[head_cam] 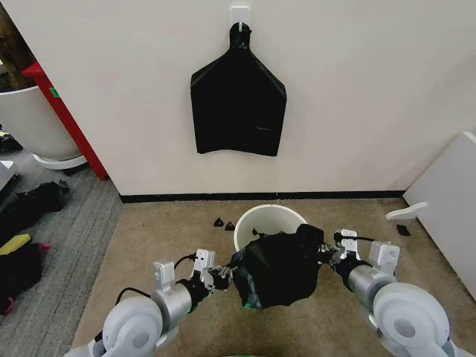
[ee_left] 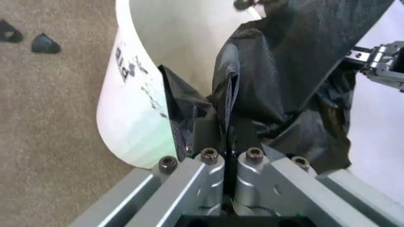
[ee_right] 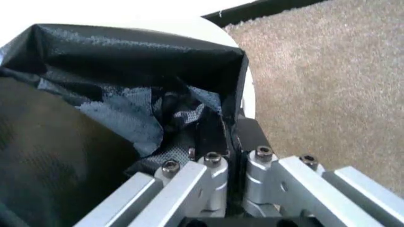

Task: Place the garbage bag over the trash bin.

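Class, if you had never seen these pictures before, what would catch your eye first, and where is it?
First, the black garbage bag stretched between the left gripper and right gripper, both shut on its edges, in front of the white trash bin on the carpet. Next, the flat bunch of black bags hanging on the wall above.

Both arms low and forward, angled inward toward each other. Left gripper (head_cam: 227,276) has its jaws pinched together on black film; right gripper (head_cam: 324,253) likewise clamped, wrists roughly level.
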Motion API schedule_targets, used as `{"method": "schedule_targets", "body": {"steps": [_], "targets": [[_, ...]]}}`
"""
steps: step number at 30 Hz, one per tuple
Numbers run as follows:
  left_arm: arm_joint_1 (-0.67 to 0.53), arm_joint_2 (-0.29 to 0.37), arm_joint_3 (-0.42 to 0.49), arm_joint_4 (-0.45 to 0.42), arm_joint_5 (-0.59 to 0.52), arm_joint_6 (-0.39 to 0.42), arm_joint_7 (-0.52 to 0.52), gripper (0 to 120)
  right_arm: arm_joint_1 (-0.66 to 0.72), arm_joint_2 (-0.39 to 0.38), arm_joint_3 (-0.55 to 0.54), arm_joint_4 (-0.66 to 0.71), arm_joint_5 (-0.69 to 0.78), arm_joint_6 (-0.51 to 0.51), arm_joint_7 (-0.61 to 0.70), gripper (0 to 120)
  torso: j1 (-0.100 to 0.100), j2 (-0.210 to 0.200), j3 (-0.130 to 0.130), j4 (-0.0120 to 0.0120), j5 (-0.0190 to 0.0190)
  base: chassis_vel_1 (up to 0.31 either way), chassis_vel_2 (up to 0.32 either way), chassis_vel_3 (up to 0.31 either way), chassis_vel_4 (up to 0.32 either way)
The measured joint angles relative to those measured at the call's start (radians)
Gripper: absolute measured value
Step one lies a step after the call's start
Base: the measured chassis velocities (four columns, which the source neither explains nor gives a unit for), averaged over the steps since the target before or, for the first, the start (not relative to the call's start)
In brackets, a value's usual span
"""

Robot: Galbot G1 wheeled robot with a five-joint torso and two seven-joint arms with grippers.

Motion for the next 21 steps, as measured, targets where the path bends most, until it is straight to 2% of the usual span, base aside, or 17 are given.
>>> {"method": "schedule_targets", "body": {"steps": [9, 21], "targets": [[0.05, -0.009, -0.001, 0.027, 0.139, -0.032, 0.066, 0, -0.042, 0.009, 0.006, -0.037, -0.058, 0.013, -0.026, 0, 0.0, 0.0, 0.0, 0.0, -0.0001, 0.0, 0.0, 0.0, 0.0], [0.062, -0.02, -0.001, 0.055, 0.186, -0.068, 0.083, 0, -0.061, 0.024, 0.012, -0.08, -0.104, 0.044, -0.045, 0, 0.0, 0.0, 0.0, 0.0, -0.0001, 0.0, 0.0, 0.0, 0.0]]}}
